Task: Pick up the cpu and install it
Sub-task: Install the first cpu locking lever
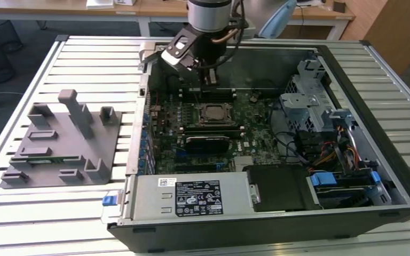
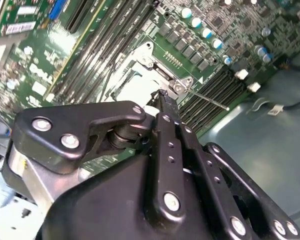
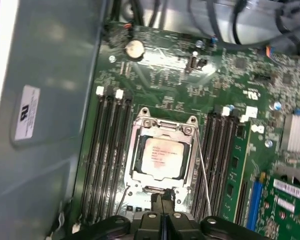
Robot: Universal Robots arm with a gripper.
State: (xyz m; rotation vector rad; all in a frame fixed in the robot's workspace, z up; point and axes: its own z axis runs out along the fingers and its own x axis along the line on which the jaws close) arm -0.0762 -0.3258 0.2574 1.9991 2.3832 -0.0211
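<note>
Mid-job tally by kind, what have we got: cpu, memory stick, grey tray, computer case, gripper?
cpu: 1
memory stick: 1
grey tray: 1
computer case: 1
gripper: 1
Total: 5

Print check: nothing I can read with confidence.

Exterior view: the black label (image 1: 198,197) on the power supply (image 1: 151,205) has rows of small print and marks, illegible. The small sticker (image 1: 165,182) at its corner is also illegible.

First wrist view: the pale sticker (image 3: 27,112) on the chassis wall (image 3: 45,60) carries one dark mark, unreadable. The cpu (image 3: 162,157) lid has faint printed lines, unreadable.

Second wrist view: I can't resolve the white lettering (image 2: 40,70) on the motherboard (image 2: 155,42).
</note>
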